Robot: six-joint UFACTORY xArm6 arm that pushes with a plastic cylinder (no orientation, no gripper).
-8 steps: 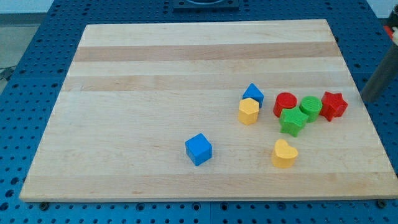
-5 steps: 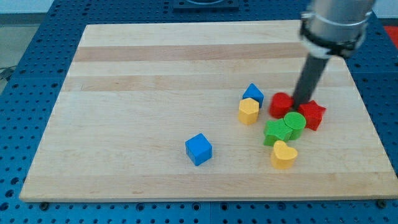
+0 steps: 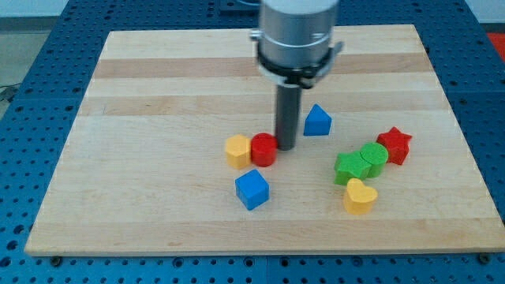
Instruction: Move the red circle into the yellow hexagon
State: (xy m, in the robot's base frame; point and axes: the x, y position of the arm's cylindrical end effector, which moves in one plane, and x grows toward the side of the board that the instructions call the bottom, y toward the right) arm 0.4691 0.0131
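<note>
Red circle [image 3: 263,149] sat touching the yellow hexagon [image 3: 237,151] on its left. My tip [image 3: 285,147] was pressed against the circle's right side; no jaws on this rig, just the rod. Blue cube [image 3: 252,189] lay just nearer, blue triangular block [image 3: 317,121] right of the rod.

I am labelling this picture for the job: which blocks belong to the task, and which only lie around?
Job:
red circle
yellow hexagon, touching it
my tip, at the circle's right

Lying about:
blue cube
blue block
green blocks
red star
yellow heart
</note>
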